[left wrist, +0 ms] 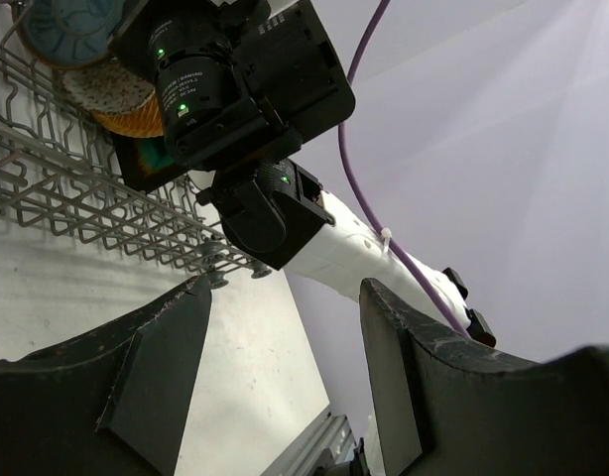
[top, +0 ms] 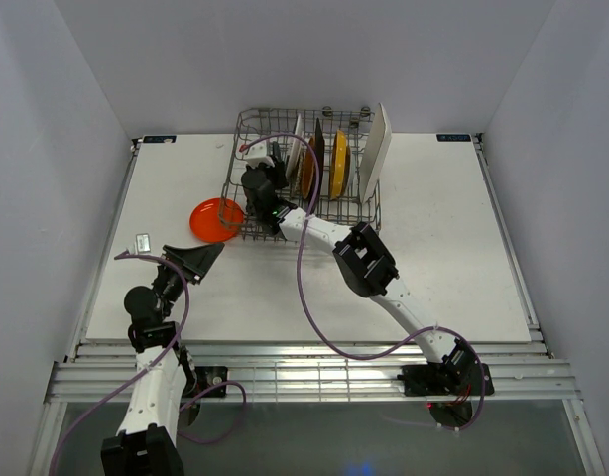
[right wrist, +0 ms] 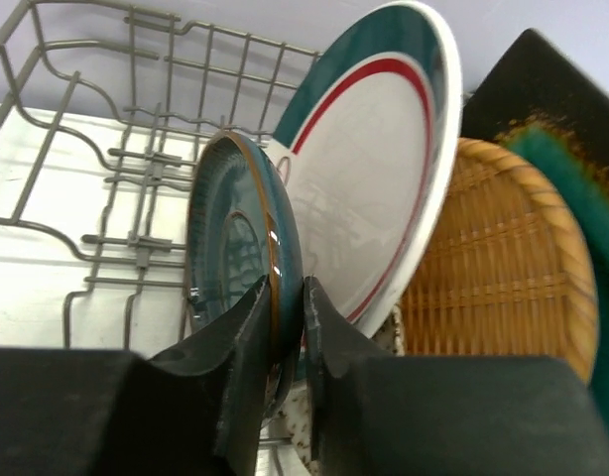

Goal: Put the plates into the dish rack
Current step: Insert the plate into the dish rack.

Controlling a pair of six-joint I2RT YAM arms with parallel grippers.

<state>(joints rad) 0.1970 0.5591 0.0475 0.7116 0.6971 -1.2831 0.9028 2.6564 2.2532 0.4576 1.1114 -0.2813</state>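
Robot loads dishes: the right gripper (right wrist: 288, 322) reaches into the rack (top: 372, 203), its two fingers pinched tight on the lower rim of a teal plate (right wrist: 230, 248). The plate stands on edge among the tines near the rack's left end.

Just behind it in the right wrist view, a white plate (right wrist: 369, 198) with a teal rim and a red ring stands upright. Whether it touches the teal plate cannot be told. Beyond it stands a wood-tone plate (right wrist: 503, 268), and behind that a dark square plate (right wrist: 572, 169) with a green centre.

From above, a yellow plate (top: 339, 164) stands further right in the rack. A white rectangle (top: 376, 149) leans upright at the right end, rising above the rack's side. An orange plate (top: 215, 218) lies flat on the table (top: 453, 238), right at the rack's near left corner.

The left gripper (top: 196, 257) sits over the table, near the orange plate and to the near left of the rack. Its fingers are spread wide with nothing between them. A purple cable (top: 304, 288) loops along the right arm.
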